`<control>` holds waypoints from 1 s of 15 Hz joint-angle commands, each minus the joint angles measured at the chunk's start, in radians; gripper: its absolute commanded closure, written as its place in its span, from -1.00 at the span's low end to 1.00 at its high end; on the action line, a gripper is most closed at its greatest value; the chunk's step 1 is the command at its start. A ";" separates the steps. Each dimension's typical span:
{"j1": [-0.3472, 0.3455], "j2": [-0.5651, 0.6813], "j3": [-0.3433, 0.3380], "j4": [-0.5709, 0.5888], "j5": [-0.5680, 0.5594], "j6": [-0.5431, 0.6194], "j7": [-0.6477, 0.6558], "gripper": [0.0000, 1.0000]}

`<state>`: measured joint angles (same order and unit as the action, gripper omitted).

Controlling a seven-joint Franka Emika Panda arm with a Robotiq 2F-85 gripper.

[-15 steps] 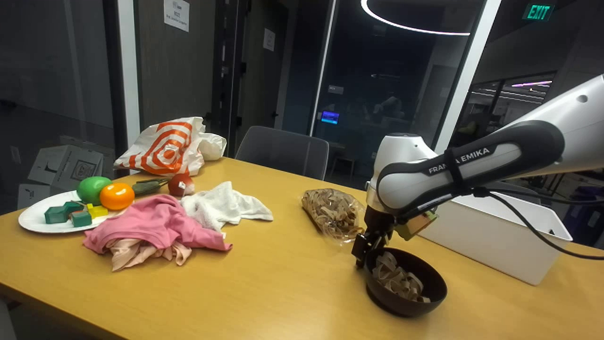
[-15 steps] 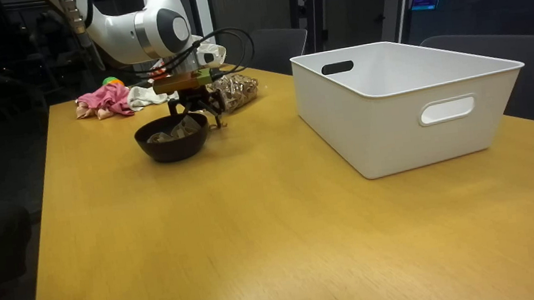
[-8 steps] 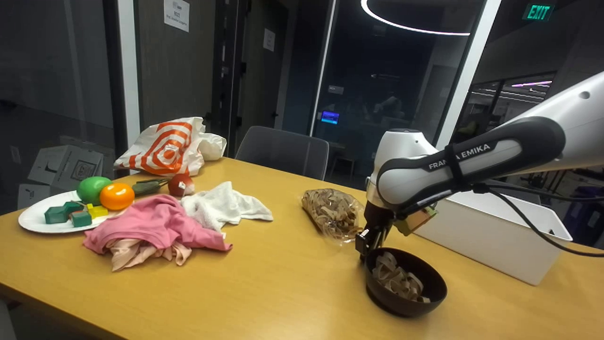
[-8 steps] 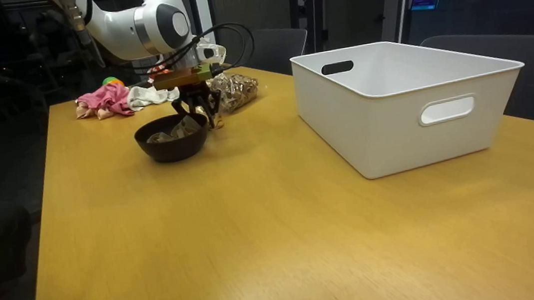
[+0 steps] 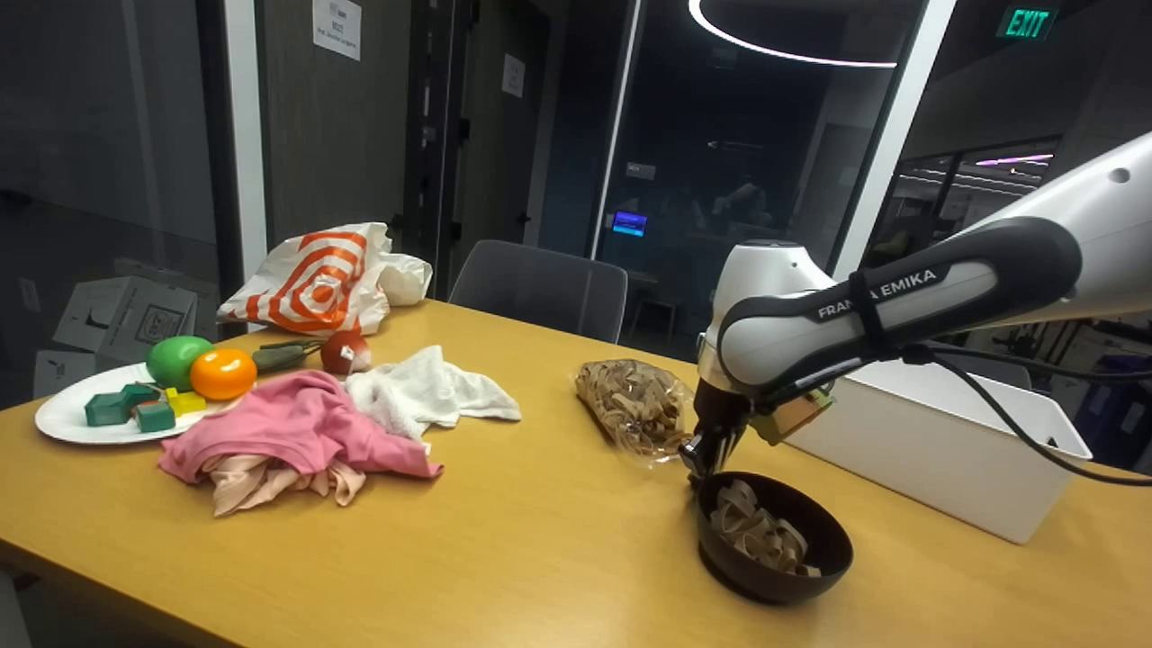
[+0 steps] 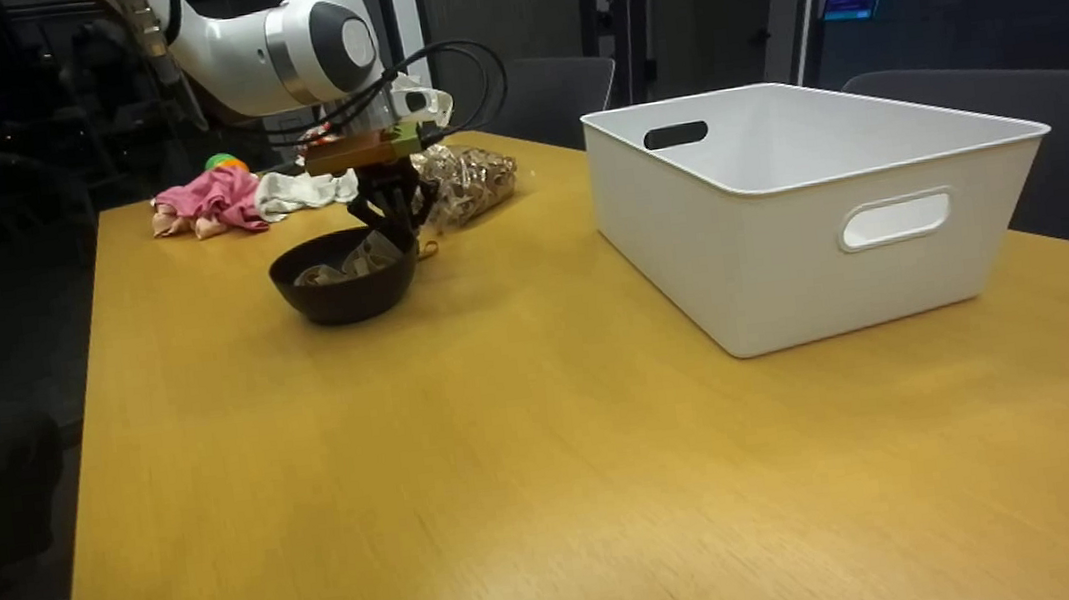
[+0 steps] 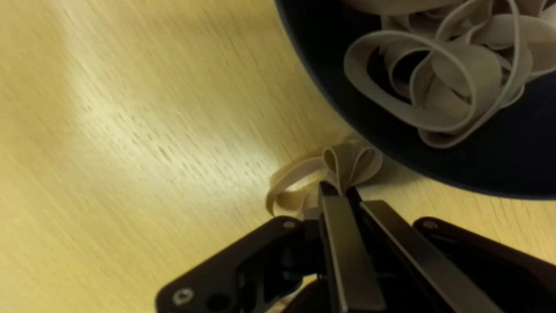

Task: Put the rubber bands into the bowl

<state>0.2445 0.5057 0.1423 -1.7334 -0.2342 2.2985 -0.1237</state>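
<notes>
To start with the rubber band: squeezed into a double fold at the tips of the gripper, in fingers drawn together on it, down at the table just outside the bowl. Judging by the thin, curling strip, probably light, soft and springy, with rubbery drag rather than slip; hard to harm by squeezing, easy to lose by nipping only an edge. Best taken as here, across the flat of the strip and well into the fold, leaving both ears free. Should lift without effort, yet could swing or catch under the rim; worth raising straight up before crossing over. Note just beside it a looser loop: perhaps a second band, perhaps slack of the same one, too blurred near the tips to say. Find more rubber bands inside the bowl, in a loose tangle, so apparently well along in the task. Leave alone the clear bag of tan strips, near the bowl, and the white bin, well apart.
</notes>
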 commanded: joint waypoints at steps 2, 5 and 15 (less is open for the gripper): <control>0.016 -0.070 -0.040 -0.003 -0.061 -0.030 0.062 0.91; 0.015 -0.115 -0.054 -0.009 -0.089 -0.050 0.098 0.91; -0.010 -0.315 -0.018 -0.087 -0.041 -0.244 0.107 0.88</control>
<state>0.2431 0.2781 0.1007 -1.7573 -0.3005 2.1054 -0.0081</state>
